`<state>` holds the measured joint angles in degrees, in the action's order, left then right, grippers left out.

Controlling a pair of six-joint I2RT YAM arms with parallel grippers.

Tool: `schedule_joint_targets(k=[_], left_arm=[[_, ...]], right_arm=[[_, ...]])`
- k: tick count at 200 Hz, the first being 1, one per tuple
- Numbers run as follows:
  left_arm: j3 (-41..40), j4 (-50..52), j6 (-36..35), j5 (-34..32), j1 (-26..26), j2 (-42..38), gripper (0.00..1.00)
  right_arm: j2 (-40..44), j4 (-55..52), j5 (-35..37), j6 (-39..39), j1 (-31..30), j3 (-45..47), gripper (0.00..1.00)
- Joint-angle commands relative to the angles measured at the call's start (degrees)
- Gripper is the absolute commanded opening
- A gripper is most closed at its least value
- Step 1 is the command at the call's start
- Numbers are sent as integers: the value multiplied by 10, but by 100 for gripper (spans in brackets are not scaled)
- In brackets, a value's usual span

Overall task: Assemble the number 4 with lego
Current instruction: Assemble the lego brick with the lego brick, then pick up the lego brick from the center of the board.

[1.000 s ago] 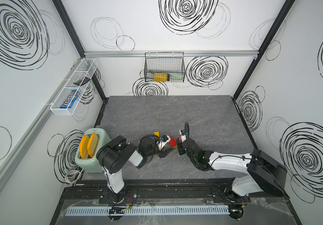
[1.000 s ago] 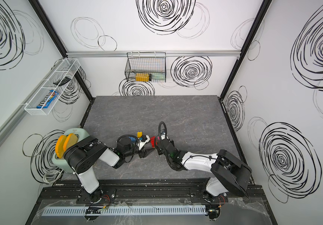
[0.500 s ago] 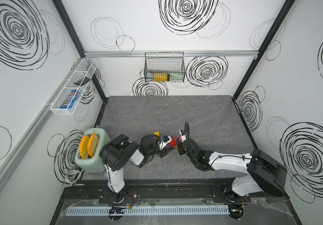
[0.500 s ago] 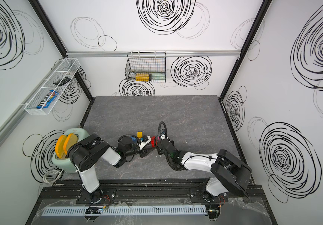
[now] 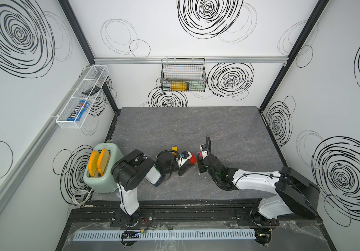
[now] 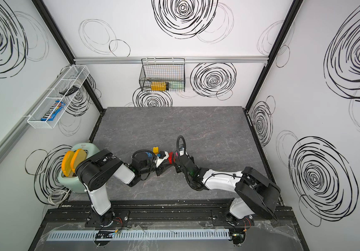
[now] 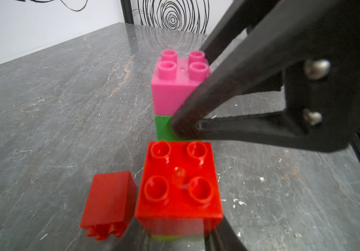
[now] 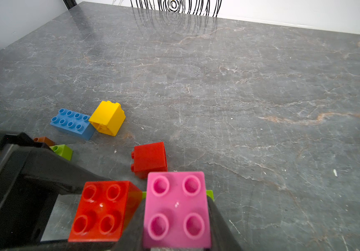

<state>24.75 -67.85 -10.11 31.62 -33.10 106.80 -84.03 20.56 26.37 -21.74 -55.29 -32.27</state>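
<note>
In the left wrist view a red brick (image 7: 179, 180) with studs up sits on a lime green brick, and my left gripper (image 7: 174, 243) is shut on its sides. Just beyond stands a pink brick (image 7: 174, 87) on a green brick (image 7: 163, 128). My right gripper (image 8: 175, 239) is shut on the pink brick (image 8: 175, 206), and one of its black fingers (image 7: 218, 87) lies along that stack. Another red brick (image 8: 149, 158) lies on its side beside them. In both top views the grippers (image 5: 185, 164) (image 6: 175, 162) meet near the table's front middle.
Loose lego lies behind the left gripper: a yellow brick (image 8: 107, 118), a long blue brick (image 8: 71, 122), a small lime brick (image 8: 62, 151) and an orange-brown one (image 8: 44, 141). A mint toaster (image 5: 100, 167) stands at the front left. A wire basket (image 5: 183, 78) and shelf (image 5: 81, 97) hang on the walls.
My left gripper's jaws have closed in on the red brick. The right arm and the pink stack have stayed where they were.
</note>
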Motion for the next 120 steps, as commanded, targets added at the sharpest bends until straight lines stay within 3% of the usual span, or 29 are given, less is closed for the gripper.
schedule_joint_targets(k=[1, 27, 57, 120], left_arm=[[10, -16, -14, 8, -6, 4, 30], [6, -19, -16, -2, -8, 5, 24], [-1, -33, -2, -25, -6, 3, 0], [-10, -63, 31, -47, 0, -9, 0]], right_arm=[[-55, -182, -104, -18, -18, 45, 0], [-56, -188, -90, -25, -20, 41, 0], [-53, -202, -76, -29, -22, 34, 6], [45, -209, -95, 22, -23, -6, 41]])
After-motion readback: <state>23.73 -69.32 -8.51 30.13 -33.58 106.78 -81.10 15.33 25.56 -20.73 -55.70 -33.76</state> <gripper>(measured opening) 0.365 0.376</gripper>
